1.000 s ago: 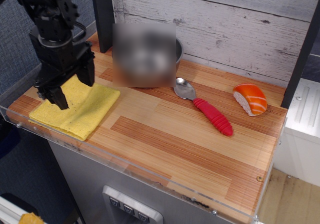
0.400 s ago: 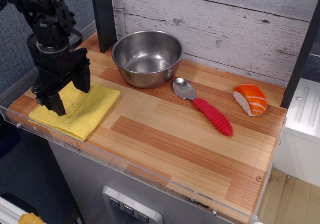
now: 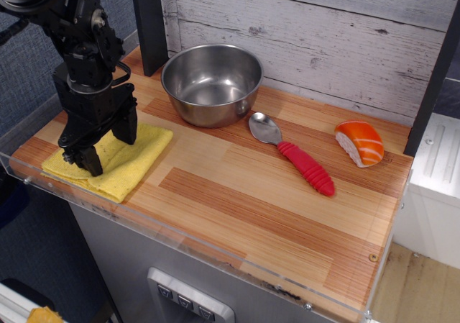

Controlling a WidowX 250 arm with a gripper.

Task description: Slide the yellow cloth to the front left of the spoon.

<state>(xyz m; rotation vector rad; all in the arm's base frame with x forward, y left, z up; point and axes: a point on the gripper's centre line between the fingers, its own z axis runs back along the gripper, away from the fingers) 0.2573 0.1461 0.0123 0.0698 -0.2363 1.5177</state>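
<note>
We see the claw (image 3: 109,149) has moved down a little over the last second and now sits lower over the middle of the yellow cloth (image 3: 109,160), its two black fingers spread wide, one toward the far edge of the cloth and one planted near its near-left part. Nothing is held between them. The cloth itself looks much as it did a moment ago: still at the near left corner of the wooden surface (image 3: 251,208), close to the clear front lip, folded flat, with its right edge pointing toward the steel bowl (image 3: 212,83). The spoon (image 3: 293,152) lies well apart to the right, metal bowl toward the far side and ribbed red handle angled near and right, with the sushi piece (image 3: 359,142) farther right again. We judge that the slide has not begun; the arm appears to be settling its fingers onto the cloth to press and drag it. The cloth must travel rightward along the near side to end near and left of the spoon, and the path between looks free.
</note>
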